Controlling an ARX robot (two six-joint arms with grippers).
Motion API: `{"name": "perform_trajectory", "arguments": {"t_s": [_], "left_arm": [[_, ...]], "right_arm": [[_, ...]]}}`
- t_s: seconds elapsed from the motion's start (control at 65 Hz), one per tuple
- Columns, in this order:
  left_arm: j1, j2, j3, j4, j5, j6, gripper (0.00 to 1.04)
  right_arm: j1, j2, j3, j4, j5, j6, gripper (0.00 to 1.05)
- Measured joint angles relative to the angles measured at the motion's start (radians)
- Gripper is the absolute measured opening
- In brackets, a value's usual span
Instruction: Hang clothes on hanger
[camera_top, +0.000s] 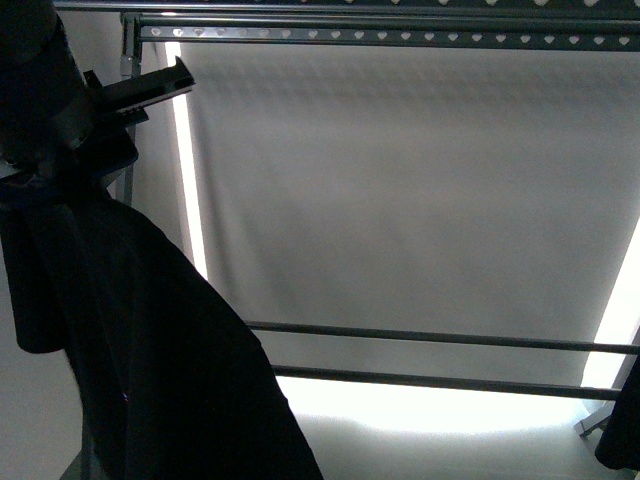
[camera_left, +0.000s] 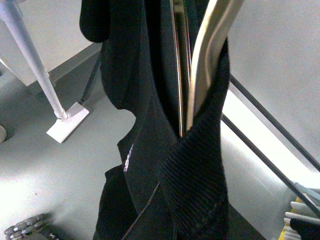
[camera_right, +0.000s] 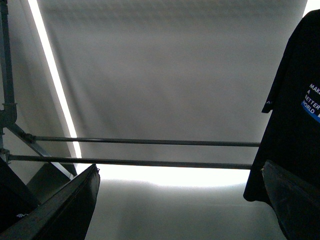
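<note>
The black T-shirt (camera_top: 150, 340) hangs at the left of the scene, close to the camera, and falls from the left gripper (camera_top: 130, 100) down to the lower edge of the front view. In the left wrist view its ribbed collar (camera_left: 200, 170) wraps around a curved, shiny metal hanger (camera_left: 207, 55), which goes down into the neck opening. A thinner metal strip (camera_left: 177, 65) lies just beside the hanger, also inside the collar. A small white logo (camera_left: 129, 159) shows on the cloth below the neck. In the right wrist view another black shirt, hanging at the right, shows a white print (camera_right: 312, 100) reading "MAKE A BETTER WORLD" over a blue stripe.

The cloth hides the jaws of the left gripper, so I cannot tell how far they are closed or what exactly they grip. The right gripper (camera_right: 180, 170) has its two dark fingers (camera_right: 75, 205) spread wide, with nothing between them.

Behind stands a metal rack: a top bar (camera_top: 400, 35) with a row of holes, and two lower bars (camera_top: 440, 340) one above the other. Farther back hangs a white backdrop (camera_top: 400, 180). On the floor left of the shirt stands a white pole (camera_left: 40, 75) on a flat base (camera_left: 67, 122).
</note>
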Motion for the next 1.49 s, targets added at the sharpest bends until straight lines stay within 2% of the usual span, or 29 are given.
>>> {"name": "perform_trajectory", "arguments": {"t_s": [0.354,0.57,0.847,1.062,1.355,1.493], "left_arm": [[-0.127,-0.075,-0.023,0.047,0.037,0.061,0.05],[-0.154,-0.06,-0.018,0.106,0.112,0.165,0.05],[-0.209,-0.143,-0.158,0.289,0.181,0.35,0.05],[-0.205,-0.212,-0.209,0.401,0.261,0.498,0.05],[-0.175,-0.324,-0.319,0.496,0.425,0.688,0.05],[-0.13,-0.386,-0.345,0.484,0.604,0.807,0.05]], "right_arm": [[0.0,0.0,0.0,0.0,0.0,0.0,0.97],[0.0,0.0,0.0,0.0,0.0,0.0,0.97],[0.0,0.0,0.0,0.0,0.0,0.0,0.97],[0.0,0.0,0.0,0.0,0.0,0.0,0.97],[0.0,0.0,0.0,0.0,0.0,0.0,0.97],[0.0,0.0,0.0,0.0,0.0,0.0,0.97]]}}
